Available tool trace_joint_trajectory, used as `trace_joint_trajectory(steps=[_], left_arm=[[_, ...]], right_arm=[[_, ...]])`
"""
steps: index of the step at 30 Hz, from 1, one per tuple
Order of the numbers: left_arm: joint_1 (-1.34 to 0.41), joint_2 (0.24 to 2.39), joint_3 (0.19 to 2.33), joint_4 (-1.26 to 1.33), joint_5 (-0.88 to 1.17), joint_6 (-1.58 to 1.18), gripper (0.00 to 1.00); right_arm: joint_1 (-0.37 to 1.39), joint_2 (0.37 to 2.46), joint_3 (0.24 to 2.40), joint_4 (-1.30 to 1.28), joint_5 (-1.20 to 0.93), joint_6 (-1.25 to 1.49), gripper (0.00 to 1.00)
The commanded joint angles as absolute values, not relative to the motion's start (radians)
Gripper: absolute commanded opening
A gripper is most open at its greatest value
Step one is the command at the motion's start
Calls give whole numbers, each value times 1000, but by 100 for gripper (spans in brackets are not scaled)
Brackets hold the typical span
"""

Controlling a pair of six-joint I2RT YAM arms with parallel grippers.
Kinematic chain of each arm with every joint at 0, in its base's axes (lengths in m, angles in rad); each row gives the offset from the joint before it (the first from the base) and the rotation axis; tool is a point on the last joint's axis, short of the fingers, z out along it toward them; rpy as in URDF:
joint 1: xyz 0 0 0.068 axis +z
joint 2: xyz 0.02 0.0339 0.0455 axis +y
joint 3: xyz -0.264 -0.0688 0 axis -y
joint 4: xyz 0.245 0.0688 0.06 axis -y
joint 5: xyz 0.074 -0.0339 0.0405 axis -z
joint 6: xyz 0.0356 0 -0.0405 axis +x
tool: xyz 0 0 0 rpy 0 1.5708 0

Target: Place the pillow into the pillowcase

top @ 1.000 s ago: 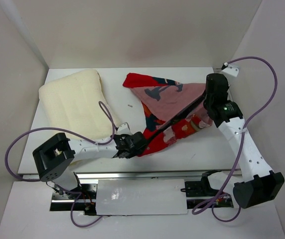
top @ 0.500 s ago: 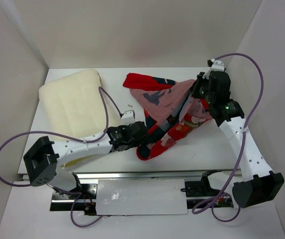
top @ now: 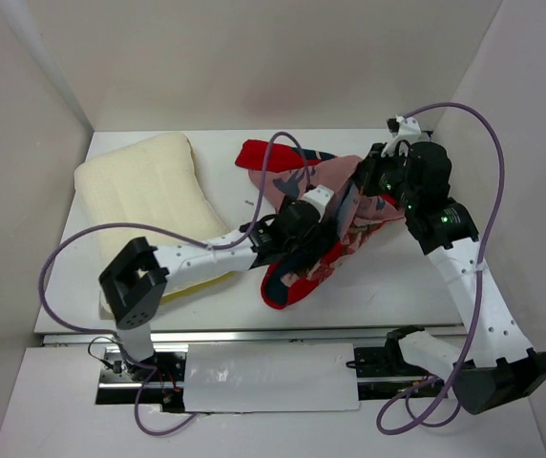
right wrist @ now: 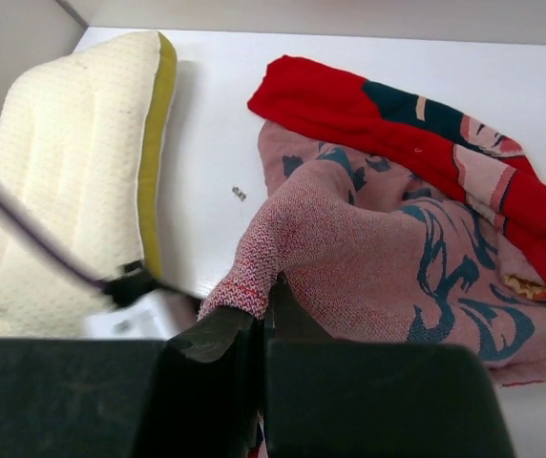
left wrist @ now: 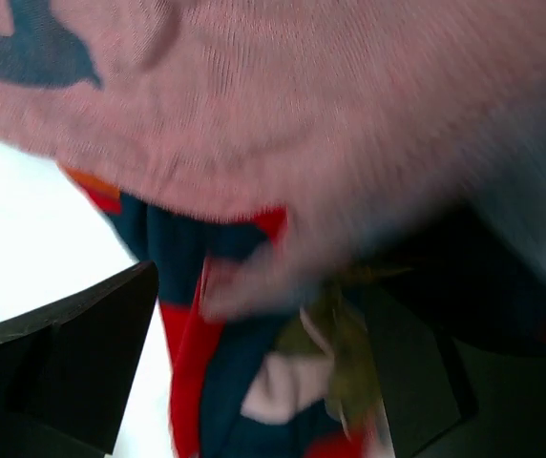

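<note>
Evidently, right fingers clenched the red printed fabric pillowcase at its pink reverse — left fingers spread amid fabric.

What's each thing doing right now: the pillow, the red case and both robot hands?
pillow: lying on the table, outside the pillowcase.
pillowcase: crumpled, pink reverse showing, one edge lifted.
right gripper: shut on the pillowcase edge.
left gripper: open around pillowcase fabric.

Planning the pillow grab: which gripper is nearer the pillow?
Left. The left gripper is amid the pillowcase folds beside the pillow; the right gripper pinches the pillowcase farther away.
</note>
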State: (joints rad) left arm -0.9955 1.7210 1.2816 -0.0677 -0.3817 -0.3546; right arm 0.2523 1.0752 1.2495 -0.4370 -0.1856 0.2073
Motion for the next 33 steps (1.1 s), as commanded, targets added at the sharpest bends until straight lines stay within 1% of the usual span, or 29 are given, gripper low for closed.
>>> trace_joint_trajectory(steps=[1, 4, 5, 6, 7, 8, 9, 10, 12, 14, 15, 16, 18, 19, 21, 22, 24, 25, 27, 29, 32, 33], left_arm=[[-947, 1824, 1422, -93, -397, -268, 100], [-881, 1902, 1538, -162, -407, -342, 100], [-861, 1919, 1567, -178, -407, -362, 84], [-820, 1951, 1604, -207, -407, -379, 66], [-798, 1963, 1679, -281, -407, -421, 45], [-778, 1963, 1707, -316, -407, -442, 21], [-743, 1973, 1726, -342, -407, -465, 0], [-726, 1956, 1726, -357, -407, -465, 0], [-697, 1919, 1701, -357, -407, -453, 0], [-651, 1872, 1677, -348, -411, -413, 5], [-617, 1871, 1677, -348, -411, -402, 7], [-600, 1861, 1677, -348, -411, -402, 16], [-550, 1871, 1703, -373, -400, -383, 20], [-531, 1882, 1738, -391, -388, -383, 18], [-474, 1917, 1776, -445, -376, -413, 13], [-438, 1927, 1788, -518, -355, -452, 9], [-420, 1927, 1775, -567, -354, -491, 5], [-393, 1918, 1728, -584, -379, -526, 3], [-367, 1895, 1671, -604, -379, -548, 3], [-335, 1850, 1588, -604, -370, -575, 3], [-311, 1816, 1526, -557, -319, -575, 3], [-301, 1816, 1516, -548, -305, -562, 3]], right_arm=[[270, 1025, 1312, -423, -213, 192, 0], [270, 1006, 1321, -452, -213, 192, 0], [270, 1006, 1321, -463, -213, 192, 0], [270, 1006, 1321, -475, -204, 192, 0], [270, 1006, 1331, -507, -175, 192, 0], [270, 1015, 1331, -527, -154, 192, 0], [270, 1015, 1342, -546, -126, 192, 0], [270, 1026, 1342, -563, -59, 192, 0], [279, 1026, 1342, -601, 6, 192, 0], [291, 1037, 1331, -615, 40, 192, 0], [291, 1049, 1318, -615, 23, 192, 0], [301, 1061, 1318, -606, -39, 163, 0], [311, 1075, 1275, -571, -124, 140, 1], [325, 1094, 1261, -539, -220, 130, 1], [359, 1118, 1214, -509, -316, 130, 1], [388, 1149, 1188, -496, -404, 111, 1], [425, 1178, 1154, -468, -484, 98, 1], [445, 1213, 1135, -454, -564, 78, 1], [512, 1255, 1091, -454, -610, 67, 1], [585, 1322, 1066, -436, -601, 58, 1], [635, 1408, 1075, -423, -571, 74, 1], [644, 1425, 1100, -423, -562, 74, 15]])
